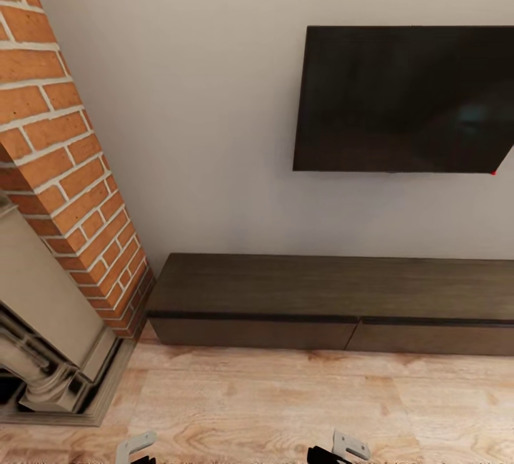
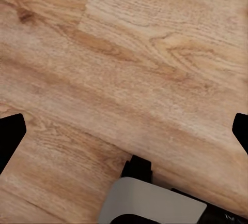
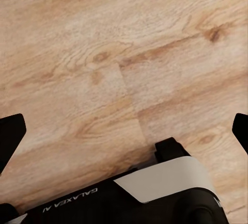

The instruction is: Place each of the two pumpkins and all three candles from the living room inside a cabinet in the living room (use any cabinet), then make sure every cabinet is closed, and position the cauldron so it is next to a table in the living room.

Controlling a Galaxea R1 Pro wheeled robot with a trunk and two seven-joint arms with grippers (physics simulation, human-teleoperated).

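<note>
The long low dark-brown cabinet [image 1: 328, 285] stands against the white wall ahead, its top bare and its two visible drawer fronts [image 1: 250, 333] flush and shut. The pumpkins, candles, cauldron and table are out of view. My left gripper [image 2: 124, 131] hangs open over the wooden floor, its black fingertips [image 2: 10, 136] far apart with nothing between them. My right gripper [image 3: 124, 133] is open in the same way above the floor, empty too. Grey ends of both arms peek in at the head view's lower edge, left [image 1: 135, 446] and right [image 1: 350, 446].
A dark TV [image 1: 403, 100] hangs on the wall above the cabinet. A brick chimney [image 1: 64, 157] with a grey ornate fireplace surround [image 1: 43, 350] juts out at the left. Light wooden floor [image 1: 285, 400] lies between me and the cabinet. Part of my own base [image 3: 165, 188] shows under the grippers.
</note>
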